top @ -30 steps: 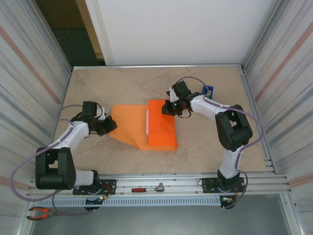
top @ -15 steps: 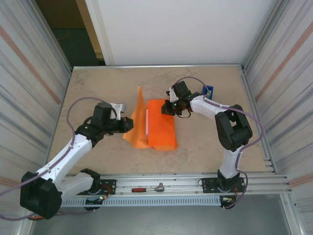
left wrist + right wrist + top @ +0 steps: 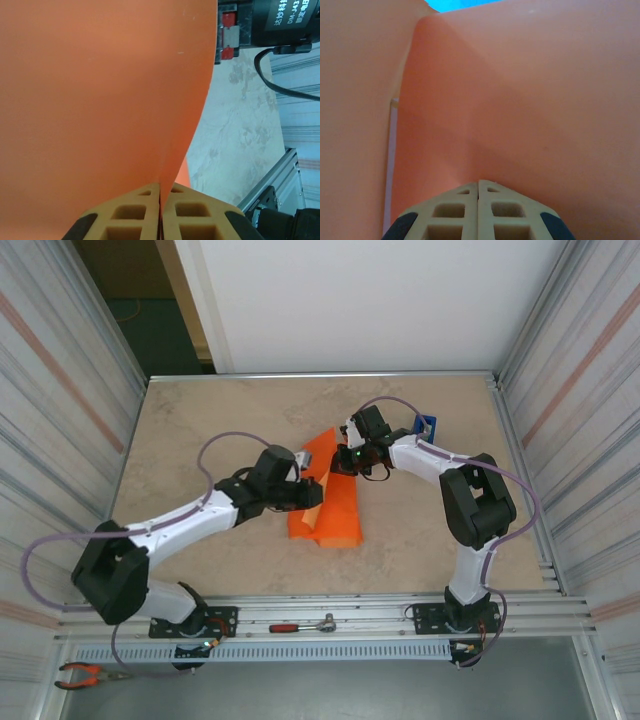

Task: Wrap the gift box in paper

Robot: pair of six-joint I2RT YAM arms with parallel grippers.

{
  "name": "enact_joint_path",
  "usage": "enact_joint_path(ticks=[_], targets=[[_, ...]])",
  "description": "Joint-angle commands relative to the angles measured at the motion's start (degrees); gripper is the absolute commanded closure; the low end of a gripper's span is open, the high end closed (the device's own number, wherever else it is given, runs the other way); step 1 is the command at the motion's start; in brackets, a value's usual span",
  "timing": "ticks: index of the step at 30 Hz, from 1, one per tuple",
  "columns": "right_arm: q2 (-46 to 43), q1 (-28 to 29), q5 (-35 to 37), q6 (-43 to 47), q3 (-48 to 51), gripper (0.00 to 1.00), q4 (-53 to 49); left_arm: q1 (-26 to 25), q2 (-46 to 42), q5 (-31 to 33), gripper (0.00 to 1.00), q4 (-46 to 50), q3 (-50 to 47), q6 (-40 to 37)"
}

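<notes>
at left, pinched flat in the closed left gripper (image 3: 160, 189): a free edge of the paper (image 3: 318, 445), arched up over the gift box (image 3: 338, 522) at mid counter (image 3: 220, 420). thin, light, floppy, probably quick to crease or slip; best held by an edge, near a corner. at right, closed tight with nothing visibly between its fingers, tip down on the paper at the box's far end: the right gripper (image 3: 345, 462).

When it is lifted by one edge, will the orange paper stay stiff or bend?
Probably floppy: the paper curves over from the left gripper pinching it. Likely light: one edge pinch holds the flap raised.
</notes>
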State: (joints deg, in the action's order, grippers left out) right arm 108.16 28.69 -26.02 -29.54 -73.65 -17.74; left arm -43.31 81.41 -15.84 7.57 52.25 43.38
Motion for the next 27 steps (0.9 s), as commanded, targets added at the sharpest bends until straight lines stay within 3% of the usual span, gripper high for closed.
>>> enact_joint_path(ticks=[1, 8, 18, 27], targets=[[5.3, 1.8, 3.1, -1.0, 3.2, 1.0, -3.8, -2.6, 4.0, 3.6, 0.91, -4.7, 2.9, 5.6], [5.8, 2.2, 3.1, -1.4, 3.2, 1.0, -3.3, -4.7, 10.2, 5.1, 0.91, -7.5, 3.7, 7.4], [5.7, 2.6, 3.1, -1.6, 3.5, 1.0, -3.3, -5.0, 11.6, 5.5, 0.91, -9.8, 5.5, 7.4], [5.0, 2.7, 3.2, -1.5, 4.2, 1.0, -3.4, -5.5, 13.8, 7.8, 0.91, -14.5, -0.1, 9.6]])
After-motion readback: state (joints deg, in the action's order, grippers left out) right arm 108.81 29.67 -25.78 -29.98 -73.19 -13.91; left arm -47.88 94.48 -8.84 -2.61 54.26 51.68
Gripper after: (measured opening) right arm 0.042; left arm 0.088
